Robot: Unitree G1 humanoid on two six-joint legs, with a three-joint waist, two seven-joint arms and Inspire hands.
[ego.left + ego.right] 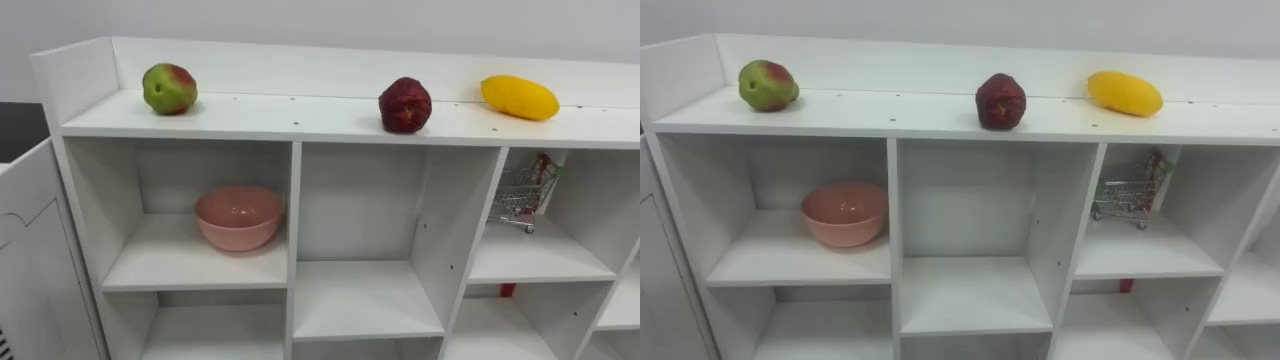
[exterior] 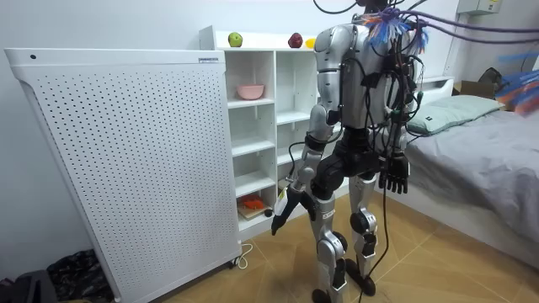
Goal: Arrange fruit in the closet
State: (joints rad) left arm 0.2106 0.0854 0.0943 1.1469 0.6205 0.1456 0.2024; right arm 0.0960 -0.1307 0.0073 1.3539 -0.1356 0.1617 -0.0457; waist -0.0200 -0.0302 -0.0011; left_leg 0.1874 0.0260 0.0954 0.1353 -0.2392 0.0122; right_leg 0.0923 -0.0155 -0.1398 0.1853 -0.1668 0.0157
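Closet: 3 fruits are kept on its top board.
Hands: left hand and right hand are hung slack, nothing held.
Yellow mango: judged smooth, bruisable; to be cupped midway.
Red fruit, green fruit: judged firm, light.

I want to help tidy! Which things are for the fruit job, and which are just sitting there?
For the job: apple, dark red fruit, yellow fruit, white closet.
Just lying about: pink bowl, toy shopping cart, bed.
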